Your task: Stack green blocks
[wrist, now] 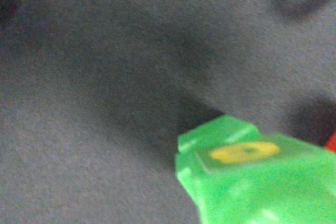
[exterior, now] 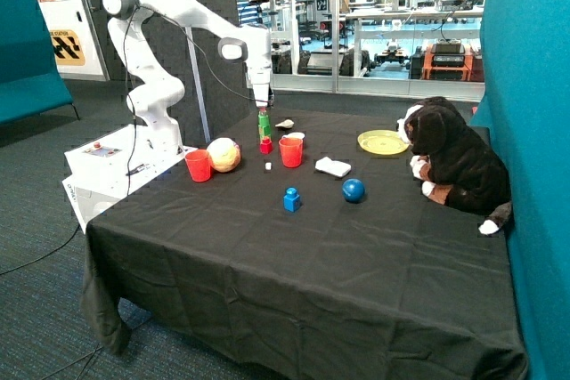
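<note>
blue block: nearest to us on the tabletop, in front of the green column, not part of the job.
blue ball: just beside the blue block, toward the plush dog.
red cups: one touching a pale ball, the other just beside the column's far side.
green blocks: we see a green column standing upright just behind a small red block, between the two red cups. We cannot count how many greens it holds.
wrist view: a green block with a yellow spot on its upper face fills the corner, over dark cloth.
gripper: right at the top of the column; we cannot tell whether it grips or has let go.
stage, our guess: stacking looks well along.
risk: the column is tall and narrow; a sideways drag during withdrawal, or an off-centre press, could topple it toward a cup.
yellow plate: farther back, near the dog.
</note>
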Available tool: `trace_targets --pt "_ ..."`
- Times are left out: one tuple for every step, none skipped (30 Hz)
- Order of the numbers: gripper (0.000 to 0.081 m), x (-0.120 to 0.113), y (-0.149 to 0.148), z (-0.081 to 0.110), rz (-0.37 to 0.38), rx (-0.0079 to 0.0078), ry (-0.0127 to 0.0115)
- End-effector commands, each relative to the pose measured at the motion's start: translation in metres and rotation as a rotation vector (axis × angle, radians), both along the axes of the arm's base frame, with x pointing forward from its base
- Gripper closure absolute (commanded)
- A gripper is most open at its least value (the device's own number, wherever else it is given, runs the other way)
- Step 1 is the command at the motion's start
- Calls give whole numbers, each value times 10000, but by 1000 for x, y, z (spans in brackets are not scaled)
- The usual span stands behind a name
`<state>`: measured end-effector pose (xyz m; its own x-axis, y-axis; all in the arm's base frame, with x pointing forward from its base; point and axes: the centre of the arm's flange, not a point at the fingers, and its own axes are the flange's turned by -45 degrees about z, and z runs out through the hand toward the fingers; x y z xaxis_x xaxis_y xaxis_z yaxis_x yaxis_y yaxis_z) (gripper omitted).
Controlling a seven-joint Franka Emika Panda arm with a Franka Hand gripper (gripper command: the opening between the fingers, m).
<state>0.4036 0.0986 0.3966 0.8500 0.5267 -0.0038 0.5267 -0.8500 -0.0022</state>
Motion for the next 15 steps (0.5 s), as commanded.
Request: trace_targets --pt "25 -12 -29 11 -446 0 -44" --pt "34 -13 -32 11 -494 0 -44" --pt "31 -14 -35 11 -566 0 -44" --pt "39 -14 -38 11 -641 0 -44" --pt "37 -14 -42 10 -793 -1 -44" --pt "45 -13 -44 9 -807 -1 -44" --pt "40 -13 -45 9 -820 -1 -44" --pt "20 -12 -47 8 -884 -1 -44" --pt "38 -11 -49 7 -981 -1 -44" --pt "48 -9 -50 7 -1021 -1 -44" --pt "54 -7 -51 6 -1043 -1 -44" --pt "59 -4 -51 6 -1076 -1 -44" --pt "62 1 -51 7 -1091 -1 -44" --pt "62 5 -51 7 -1091 -1 -44" --pt "62 10 -50 8 -1049 -1 -44"
